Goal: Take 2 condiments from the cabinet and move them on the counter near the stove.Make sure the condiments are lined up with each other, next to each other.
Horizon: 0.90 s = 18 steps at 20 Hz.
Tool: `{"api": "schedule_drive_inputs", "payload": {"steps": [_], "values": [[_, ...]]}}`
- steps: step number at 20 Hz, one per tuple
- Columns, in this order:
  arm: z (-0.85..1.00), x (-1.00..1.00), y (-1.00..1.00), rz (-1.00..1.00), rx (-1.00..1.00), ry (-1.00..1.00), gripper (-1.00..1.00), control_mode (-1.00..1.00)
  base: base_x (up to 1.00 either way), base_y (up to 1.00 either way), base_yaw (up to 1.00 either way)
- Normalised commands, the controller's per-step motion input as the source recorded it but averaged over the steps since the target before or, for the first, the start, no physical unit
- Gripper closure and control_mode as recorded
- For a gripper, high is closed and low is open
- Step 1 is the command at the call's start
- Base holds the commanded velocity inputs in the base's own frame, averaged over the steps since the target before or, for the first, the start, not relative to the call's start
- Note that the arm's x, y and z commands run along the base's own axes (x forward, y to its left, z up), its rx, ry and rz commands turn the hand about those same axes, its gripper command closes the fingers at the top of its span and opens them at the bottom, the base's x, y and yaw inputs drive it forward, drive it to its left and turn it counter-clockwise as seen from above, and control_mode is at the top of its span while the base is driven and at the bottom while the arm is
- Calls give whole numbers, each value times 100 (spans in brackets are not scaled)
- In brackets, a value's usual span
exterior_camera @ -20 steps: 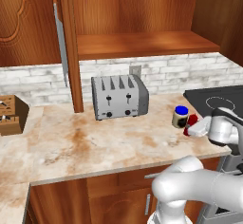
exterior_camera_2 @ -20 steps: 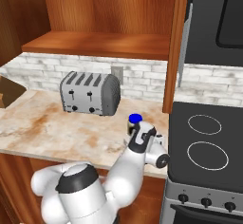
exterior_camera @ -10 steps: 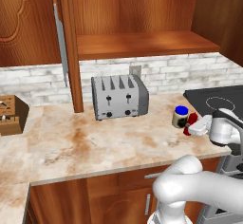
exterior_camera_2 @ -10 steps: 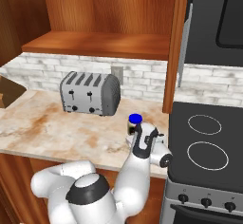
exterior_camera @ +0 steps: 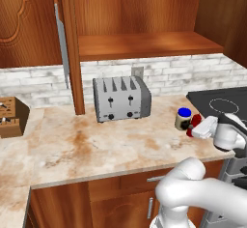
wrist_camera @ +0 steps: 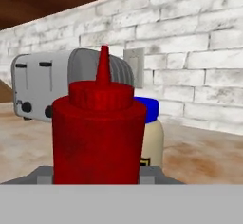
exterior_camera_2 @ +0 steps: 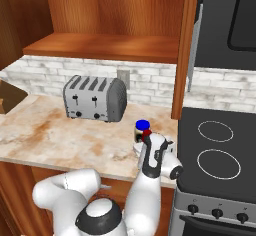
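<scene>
Over the counter (exterior_camera: 96,145), low level pincer (exterior_camera: 197,128) around upright red bottle (wrist_camera: 98,137).

You get even, bright, rendered light with no glare. No shade sits on the wall under the cabinet (exterior_camera: 144,46) shelf or behind the toaster (exterior_camera: 121,98) at the counter's (exterior_camera: 87,145) back edge. The red squeeze bottle (wrist_camera: 98,137) looks coarse and slightly blurred, perhaps from closeness.
</scene>
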Motion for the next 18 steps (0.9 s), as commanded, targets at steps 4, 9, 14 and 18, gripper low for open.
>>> {"api": "schedule_drive_inputs", "payload": {"steps": [4,9,14,18], "values": [[-1,0,0,3,0,-11,100,-100,0,0,0],[0,0,2,3,0,-6,100,-100,0,0,0],[0,3,8,2,0,0,100,-100,0,0,0],[-1,6,6,1,0,0,100,-100,0,0,0]]}}
